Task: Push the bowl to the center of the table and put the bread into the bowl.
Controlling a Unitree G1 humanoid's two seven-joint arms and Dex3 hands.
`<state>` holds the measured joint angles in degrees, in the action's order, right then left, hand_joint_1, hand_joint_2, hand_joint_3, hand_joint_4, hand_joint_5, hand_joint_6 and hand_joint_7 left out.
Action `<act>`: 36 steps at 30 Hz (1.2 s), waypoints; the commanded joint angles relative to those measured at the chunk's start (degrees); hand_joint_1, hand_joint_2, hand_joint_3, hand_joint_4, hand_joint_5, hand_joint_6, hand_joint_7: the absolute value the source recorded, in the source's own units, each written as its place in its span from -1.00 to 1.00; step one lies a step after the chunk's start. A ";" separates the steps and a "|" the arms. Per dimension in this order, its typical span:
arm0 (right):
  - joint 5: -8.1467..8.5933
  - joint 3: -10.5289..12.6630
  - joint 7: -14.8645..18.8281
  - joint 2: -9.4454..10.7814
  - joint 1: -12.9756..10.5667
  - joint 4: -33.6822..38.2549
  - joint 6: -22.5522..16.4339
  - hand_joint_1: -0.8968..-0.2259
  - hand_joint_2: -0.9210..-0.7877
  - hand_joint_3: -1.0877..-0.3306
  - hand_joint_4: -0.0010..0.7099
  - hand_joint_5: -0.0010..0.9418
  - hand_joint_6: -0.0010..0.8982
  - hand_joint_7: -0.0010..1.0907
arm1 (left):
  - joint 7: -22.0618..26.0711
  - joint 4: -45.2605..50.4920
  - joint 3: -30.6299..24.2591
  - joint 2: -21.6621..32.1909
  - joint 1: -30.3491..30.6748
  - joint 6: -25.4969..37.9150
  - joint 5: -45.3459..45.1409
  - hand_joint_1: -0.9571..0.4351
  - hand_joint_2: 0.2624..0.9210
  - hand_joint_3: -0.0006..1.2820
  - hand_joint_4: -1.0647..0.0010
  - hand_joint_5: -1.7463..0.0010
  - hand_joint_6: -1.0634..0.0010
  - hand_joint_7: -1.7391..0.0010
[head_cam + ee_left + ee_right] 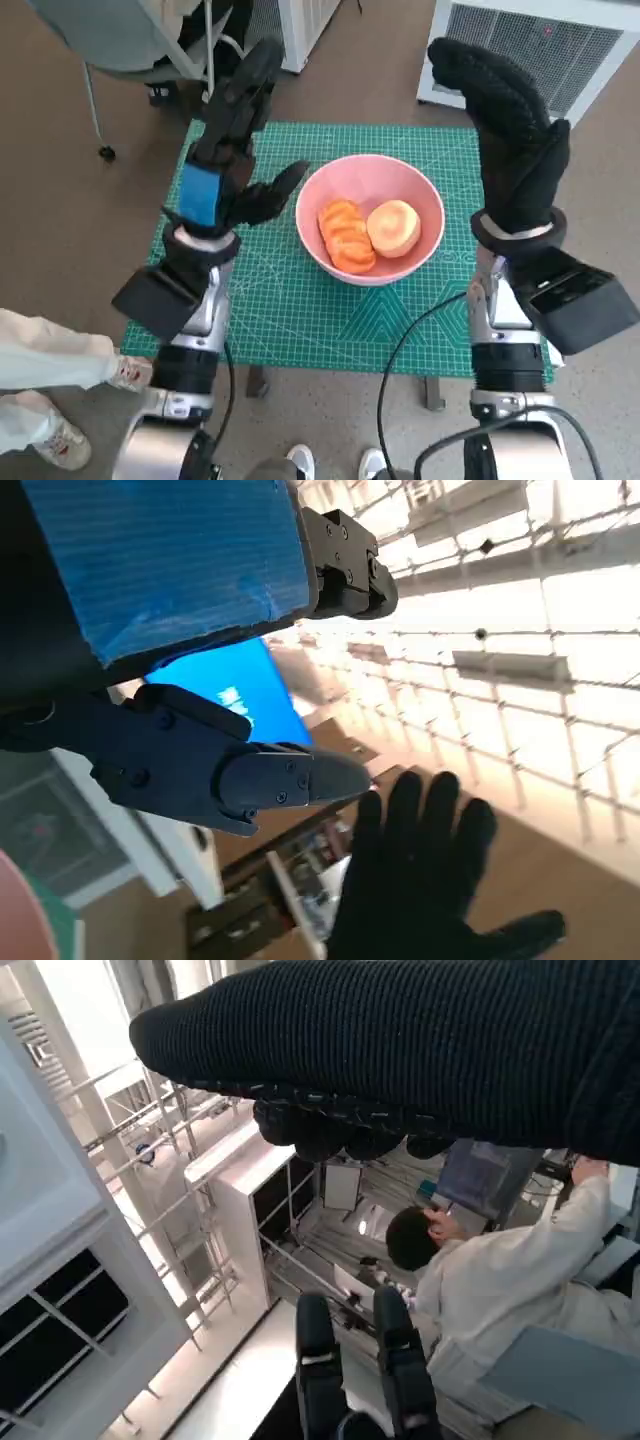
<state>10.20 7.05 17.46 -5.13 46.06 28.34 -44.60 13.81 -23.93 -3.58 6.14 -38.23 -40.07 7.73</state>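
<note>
A pink bowl (400, 190) stands near the middle of the green cutting mat (300, 300) on the table. Inside it lie an orange ridged bread (344, 236) and a rounder tan bread (394, 227). My left hand (228, 150), black with blue tape, is raised left of the bowl, fingers spread and pointing up, holding nothing. My gloved right hand (510, 130) is raised right of the bowl, fingers spread, empty. In the left wrist view my left hand's fingers (250, 775) show with the gloved right hand (430, 880) beyond them. The glove (420, 1040) crosses the right wrist view.
A chair's legs (95, 110) stand at the far left. White units (540, 50) stand behind the table. A person's shoes (50, 440) and trouser legs show at the lower left; feet (335, 465) show at the front edge. A person in white (500, 1280) sits in the right wrist view.
</note>
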 commanded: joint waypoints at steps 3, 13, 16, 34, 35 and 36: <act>-1.85 -1.33 -1.30 0.30 -0.41 -1.43 0.93 -0.17 -1.00 -0.11 -0.07 -0.84 -0.96 0.38 | 1.30 2.99 0.43 -0.24 1.31 0.20 1.24 -0.28 1.00 -0.35 0.66 1.00 0.68 0.78; -1.93 -1.66 -1.05 -0.49 0.14 -1.05 0.37 -0.13 -1.00 -0.15 -0.07 -0.86 -0.99 0.39 | 1.74 4.81 0.83 -0.19 1.82 1.69 1.24 -0.23 1.00 -0.33 0.67 1.00 0.66 0.79; -1.71 -1.66 -0.95 -0.60 0.19 -1.10 0.49 -0.12 -1.00 -0.16 -0.07 -0.86 -1.00 0.39 | 1.61 5.31 0.85 -0.18 2.01 1.99 0.97 -0.23 1.00 -0.33 0.67 1.00 0.65 0.79; -0.83 -1.94 -0.74 -0.46 -0.25 -1.85 0.88 -0.10 -1.00 -0.16 -0.08 -0.89 -1.00 0.40 | 1.32 6.69 1.08 -0.17 1.98 3.10 0.12 -0.22 1.00 -0.32 0.67 1.00 0.65 0.80; -0.73 -1.94 -0.70 -0.44 -0.30 -1.88 0.85 -0.10 -1.00 -0.16 -0.08 -0.89 -1.00 0.40 | 1.34 6.79 1.10 -0.14 1.95 3.22 0.11 -0.22 1.00 -0.32 0.67 1.00 0.65 0.80; -0.66 -1.95 -0.67 -0.43 -0.33 -1.90 0.84 -0.10 -1.00 -0.16 -0.08 -0.89 -1.00 0.40 | 1.35 6.87 1.11 -0.11 1.93 3.31 0.10 -0.22 1.00 -0.32 0.67 1.00 0.65 0.80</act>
<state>8.92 5.30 16.51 -5.63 46.42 26.71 -44.26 15.29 -18.59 -2.86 6.09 -36.70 -37.26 8.48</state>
